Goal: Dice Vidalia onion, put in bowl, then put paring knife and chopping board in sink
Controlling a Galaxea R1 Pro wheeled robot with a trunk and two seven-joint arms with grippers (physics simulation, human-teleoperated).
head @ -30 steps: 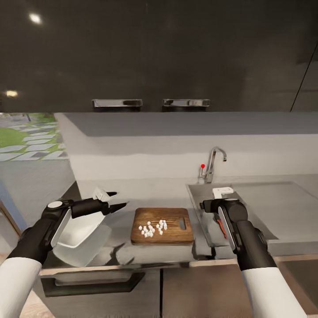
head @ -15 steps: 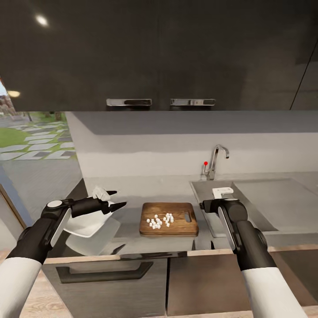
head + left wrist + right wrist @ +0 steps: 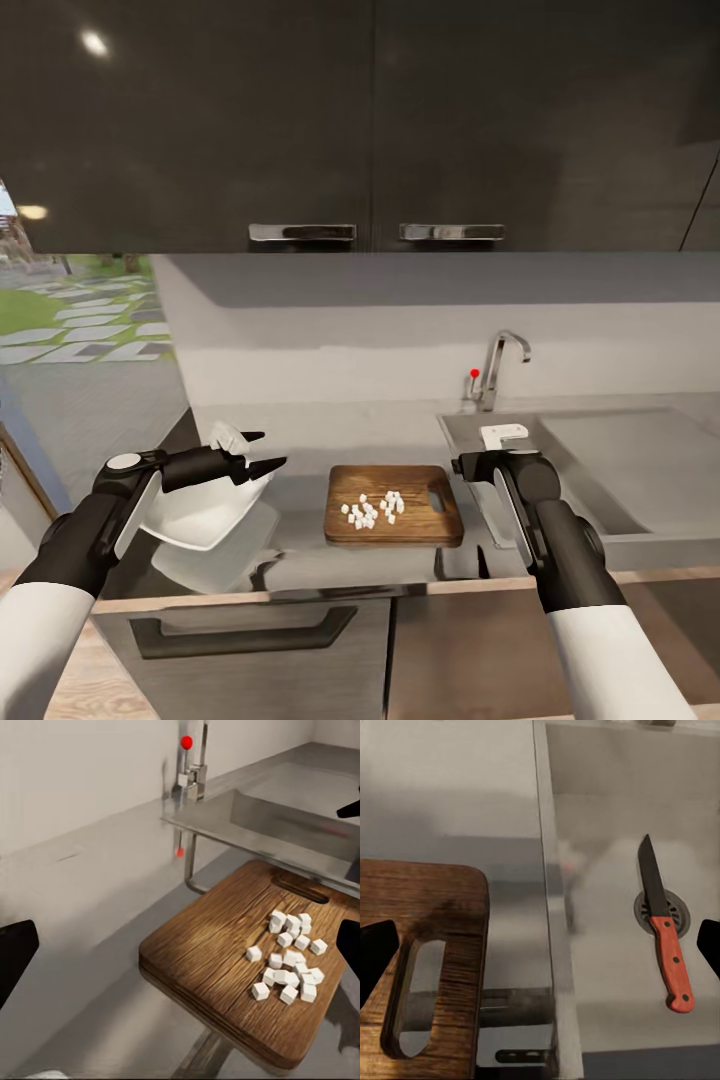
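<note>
Wooden chopping board [image 3: 395, 505]: carries diced onion [image 3: 373, 509].
Left gripper [image 3: 262, 452]: fingers apart, empty.
Right gripper [image 3: 462, 466]: fingers apart, empty.
Paring knife [image 3: 665, 924]: in sink [image 3: 607, 855].
Next: transfer dice into bowl.

Dark wall cabinets [image 3: 360, 120] with chrome handles [image 3: 302, 232].

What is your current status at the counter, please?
Left gripper open and empty, bowl on the countertop. Right gripper open above the sink; knife lies inside. Diced onion on the board.
</note>
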